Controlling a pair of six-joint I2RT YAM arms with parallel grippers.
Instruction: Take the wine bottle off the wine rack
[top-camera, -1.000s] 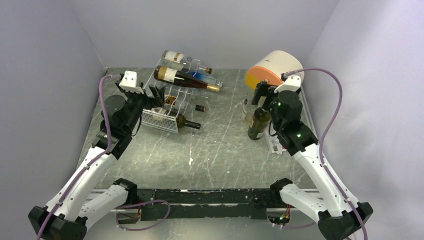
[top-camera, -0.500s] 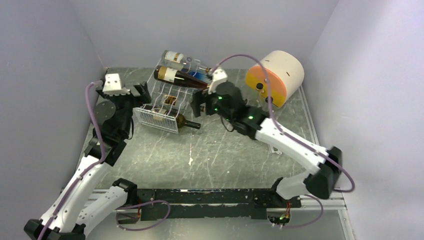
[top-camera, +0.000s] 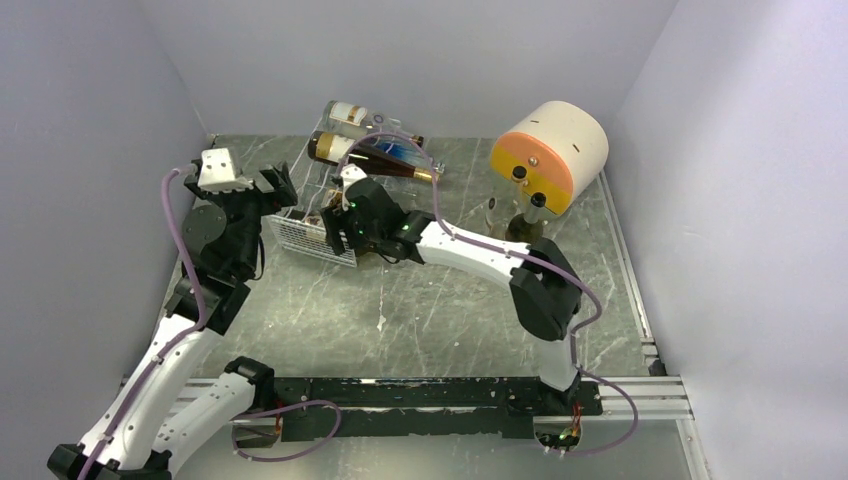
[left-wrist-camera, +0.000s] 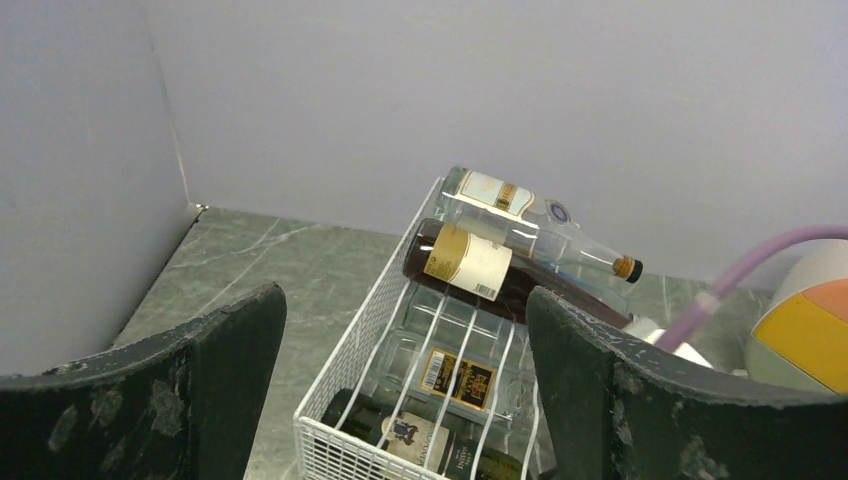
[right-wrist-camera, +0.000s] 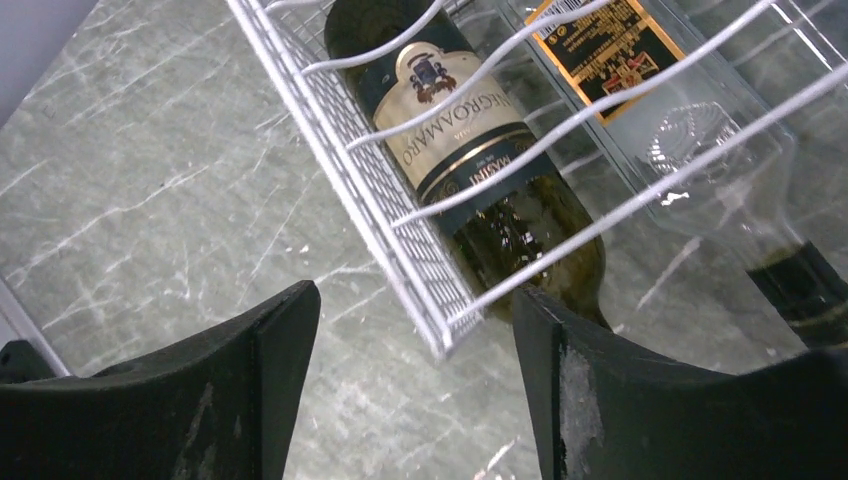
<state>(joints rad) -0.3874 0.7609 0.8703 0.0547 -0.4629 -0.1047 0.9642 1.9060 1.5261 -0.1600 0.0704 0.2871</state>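
At the near side of the white wire wine rack (right-wrist-camera: 400, 225), just inside its mesh end, a dark green wine bottle (right-wrist-camera: 470, 150) lies on its side under the wavy wires. Its long axis runs along the mesh, with the shoulder poking out of the rack's right side. The right end effector (right-wrist-camera: 415, 295) is the nearer one and hovers just above that shoulder, fingers apart and holding nothing. The left end effector (left-wrist-camera: 405, 298), also spread wide, hangs near the rack's left side. Around them are a grey-green marbled worktop (top-camera: 450, 300) and plain lilac walls (top-camera: 420, 60).
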